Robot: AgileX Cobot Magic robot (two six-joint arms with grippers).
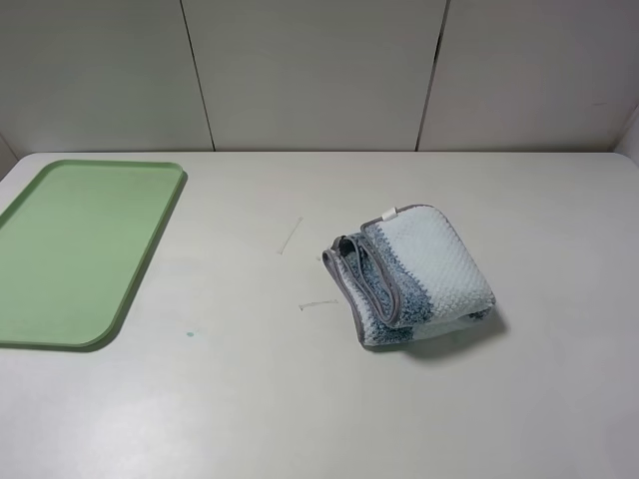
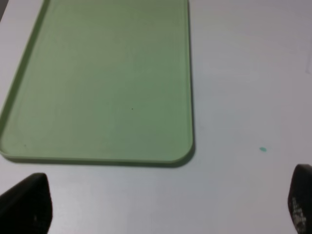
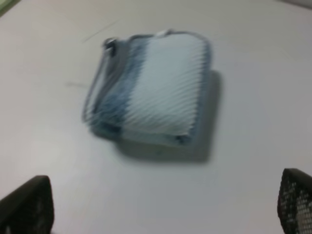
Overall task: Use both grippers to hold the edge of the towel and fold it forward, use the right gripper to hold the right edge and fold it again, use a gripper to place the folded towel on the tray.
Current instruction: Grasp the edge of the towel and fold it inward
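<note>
Lying folded, towel, clear of spread right jaws

The left gripper is spread wide, only its 2 black fingertips showing. The right gripper is likewise wide apart, its 2 fingertips dark and blurred.

No readable text; towel tag blank, tray unmarked.
</note>
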